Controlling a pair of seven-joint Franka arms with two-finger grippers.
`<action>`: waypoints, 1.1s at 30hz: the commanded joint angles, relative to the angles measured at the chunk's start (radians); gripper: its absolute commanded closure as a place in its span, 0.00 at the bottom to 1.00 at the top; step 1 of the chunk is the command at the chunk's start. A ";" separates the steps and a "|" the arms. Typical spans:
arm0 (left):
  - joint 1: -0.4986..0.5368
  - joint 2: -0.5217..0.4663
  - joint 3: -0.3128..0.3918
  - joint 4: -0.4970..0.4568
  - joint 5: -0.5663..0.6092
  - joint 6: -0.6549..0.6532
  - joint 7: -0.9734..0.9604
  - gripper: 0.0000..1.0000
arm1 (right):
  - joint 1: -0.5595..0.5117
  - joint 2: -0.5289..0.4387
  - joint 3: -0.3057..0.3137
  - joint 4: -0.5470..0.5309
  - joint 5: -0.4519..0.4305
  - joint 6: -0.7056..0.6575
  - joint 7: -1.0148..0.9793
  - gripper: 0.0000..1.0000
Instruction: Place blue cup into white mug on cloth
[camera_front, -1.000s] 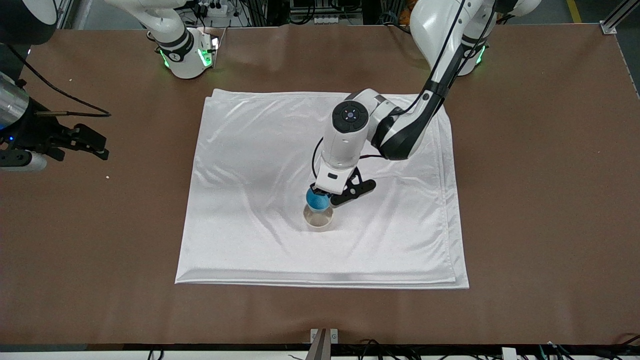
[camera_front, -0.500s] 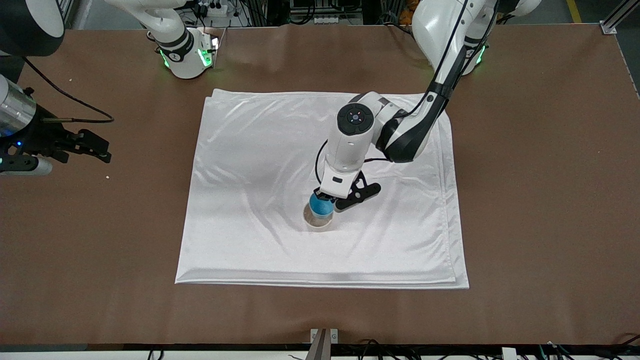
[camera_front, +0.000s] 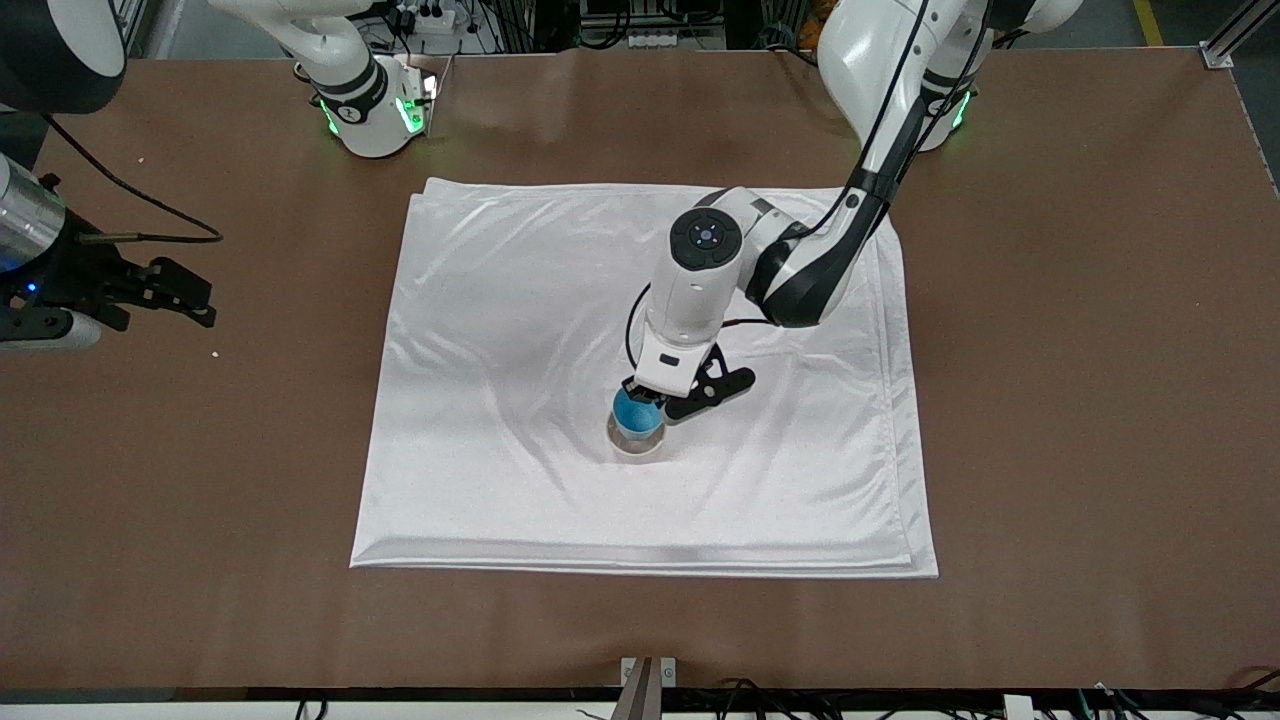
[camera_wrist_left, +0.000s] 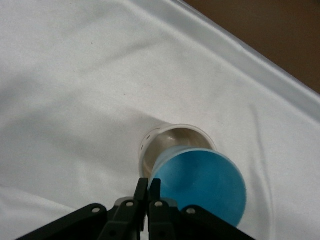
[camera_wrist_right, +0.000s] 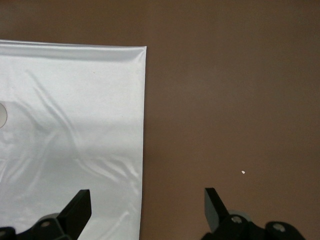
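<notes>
Left gripper (camera_front: 640, 392) sits directly over the white mug (camera_front: 636, 441), fingers (camera_wrist_left: 148, 192) pinched together on the rim of the blue cup (camera_front: 637, 411). Cup hangs tilted, its lower part down inside the mug's mouth; from the left wrist view the blue cup (camera_wrist_left: 202, 184) covers much of the beige interior of the white mug (camera_wrist_left: 172, 142). Whether the cup base touches the mug's bottom cannot be made out. Mug stands upright on the cloth (camera_front: 500, 330), roughly mid-cloth, somewhat toward the front camera. Cloth lies flat on the brown table (camera_front: 1080, 400), wrinkled. Right gripper (camera_front: 185, 295) waits over bare table off the cloth's edge at the right arm's end, fingers (camera_wrist_right: 80, 207) spread wide, holding nothing.
</notes>
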 joint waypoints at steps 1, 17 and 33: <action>-0.018 0.025 0.018 0.023 -0.006 0.011 -0.022 1.00 | 0.020 -0.035 -0.016 -0.043 0.010 0.023 -0.016 0.00; -0.018 0.044 0.024 0.023 0.013 0.020 -0.018 0.00 | 0.017 -0.039 -0.025 -0.064 0.010 0.035 -0.016 0.00; -0.017 0.029 0.053 0.018 0.037 0.016 -0.012 0.00 | 0.015 -0.028 -0.024 -0.040 -0.007 0.029 -0.014 0.00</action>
